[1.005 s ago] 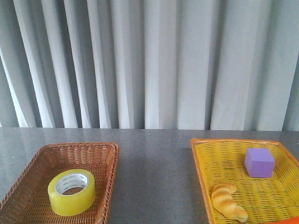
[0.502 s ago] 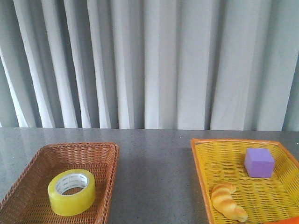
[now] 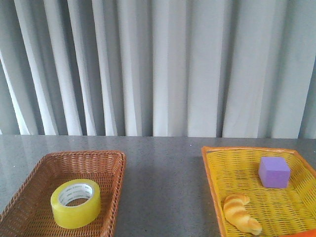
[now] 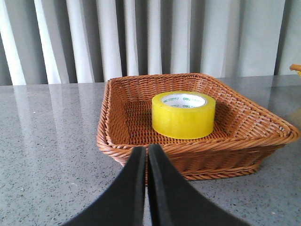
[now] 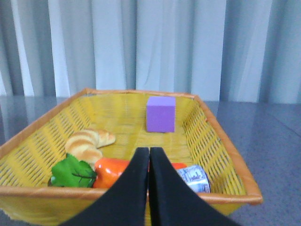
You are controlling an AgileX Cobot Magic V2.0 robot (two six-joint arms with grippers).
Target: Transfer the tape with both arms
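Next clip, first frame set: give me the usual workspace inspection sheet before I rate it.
Surface: grey speckled table, bare between the two baskets.
Job's things: tape lies flat in the brown wicker basket, untouched.
Clutter: yellow basket holds a purple cube, croissant toy, orange pepper toy with a green leaf, and a small white printed packet.
Grippers: left gripper shut, empty, in front of the wicker basket; right gripper shut, empty, at the yellow basket's near rim.
Cables: nothing seen.
Surroundings: white pleated curtain behind the table.
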